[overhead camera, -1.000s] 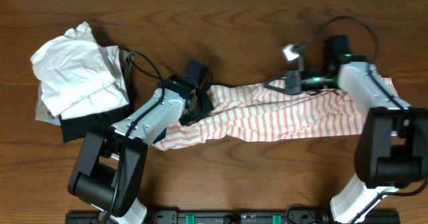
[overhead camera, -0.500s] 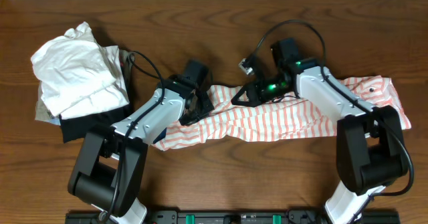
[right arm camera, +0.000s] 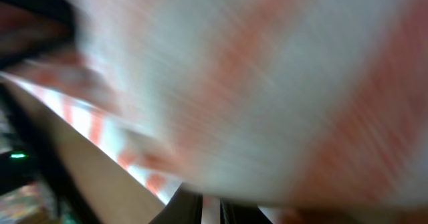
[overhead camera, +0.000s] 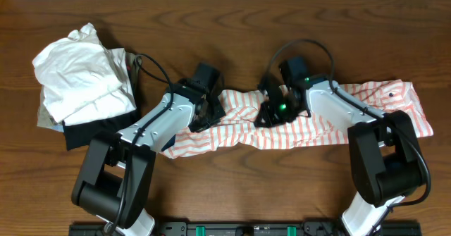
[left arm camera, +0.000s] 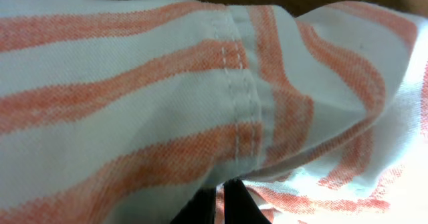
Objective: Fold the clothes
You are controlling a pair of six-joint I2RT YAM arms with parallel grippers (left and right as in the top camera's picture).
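Observation:
The clothes, a white shirt with salmon-orange stripes [overhead camera: 338, 127], lie crumpled in a long band across the middle of the wooden table. My left gripper [overhead camera: 211, 113] sits at the band's left end, and its dark fingertips [left arm camera: 221, 200] are shut on a fold of striped cloth [left arm camera: 134, 83] that fills the left wrist view. My right gripper [overhead camera: 270, 115] is near the band's centre, pressed into the fabric. In the blurred right wrist view its fingers [right arm camera: 210, 207] stand close together with nothing pinched between them.
A pile of other garments lies at the far left: a plain white one [overhead camera: 77, 70] on top of a black one [overhead camera: 95, 127]. Black cables loop above both wrists. The table's back edge runs along the top of the overhead view.
My right gripper has come down into the fabric near the shirt's centre, and the right end now lies uncovered and spread out. The left arm has not moved.

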